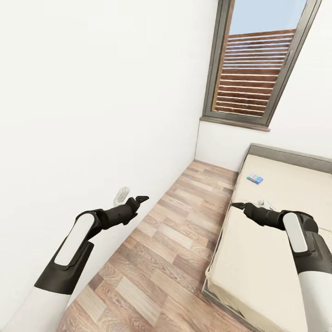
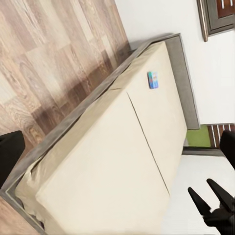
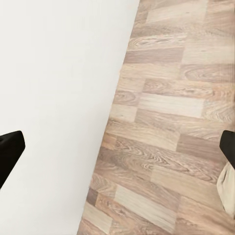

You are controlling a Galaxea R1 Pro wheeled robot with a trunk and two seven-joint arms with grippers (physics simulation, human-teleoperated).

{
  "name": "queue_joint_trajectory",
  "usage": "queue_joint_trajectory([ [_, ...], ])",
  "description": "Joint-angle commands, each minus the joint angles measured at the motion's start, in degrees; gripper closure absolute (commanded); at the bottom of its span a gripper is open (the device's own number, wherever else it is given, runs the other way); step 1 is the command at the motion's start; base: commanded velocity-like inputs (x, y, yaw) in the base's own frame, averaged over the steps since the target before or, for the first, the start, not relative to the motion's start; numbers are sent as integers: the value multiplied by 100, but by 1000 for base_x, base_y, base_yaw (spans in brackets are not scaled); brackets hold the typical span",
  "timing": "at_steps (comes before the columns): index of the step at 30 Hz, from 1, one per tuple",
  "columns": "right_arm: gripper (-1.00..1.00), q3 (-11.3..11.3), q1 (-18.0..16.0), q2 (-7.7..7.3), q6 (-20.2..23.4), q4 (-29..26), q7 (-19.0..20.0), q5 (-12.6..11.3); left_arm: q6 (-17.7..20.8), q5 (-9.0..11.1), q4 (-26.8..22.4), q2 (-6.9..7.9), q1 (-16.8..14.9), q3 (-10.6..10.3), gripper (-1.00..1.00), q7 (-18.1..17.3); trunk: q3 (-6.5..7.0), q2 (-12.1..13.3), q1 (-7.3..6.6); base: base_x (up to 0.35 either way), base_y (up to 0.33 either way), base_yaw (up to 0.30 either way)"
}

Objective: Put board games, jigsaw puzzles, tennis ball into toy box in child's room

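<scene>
The robot stands on the wood-plank floor between a blank white wall and the wide beige mattress of the bed, apparently on its way to fetch games. Both arms are carried low and forward, bent at the elbows, a travelling pose that keeps them off wall and bed alike. The left gripper sits at about 8 o'clock in the head view, hovering over the floor near the wall with nothing between its fingers; its wrist view shows its dark tips at opposite edges, so it is spread wide. The right gripper at about 4 o'clock hangs over the near edge of the mattress, likewise spread and empty, its tips framing bare planks. One task item shows: a small light-blue printed board game box lying flat on the mattress toward the grey headboard, at about 3 o'clock, well beyond the right gripper. A grey-framed window with brown slats stands at 1 o'clock.
</scene>
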Motion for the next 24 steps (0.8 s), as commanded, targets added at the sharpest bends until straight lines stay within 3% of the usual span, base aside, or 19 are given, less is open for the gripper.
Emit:
queue_joint_trajectory([
  [1,-100,-8,-12,2,-90,55,55,53,-6,60,-9,4,-6,-6,-100,59,-12,-12,3,0,0,-73],
  [9,-100,7,-18,-5,-635,357,78,49,-2,59,-11,6,-8,-6,-100,55,-12,-12,3,0,0,-43],
  [16,-100,42,-23,-3,-717,343,88,51,7,63,-12,8,-8,-1,-100,41,-12,-12,3,0,0,-9],
  [24,-100,414,-10,-18,-740,94,139,14,50,69,-12,11,-44,20,-100,29,-12,-12,3,0,0,-12],
])
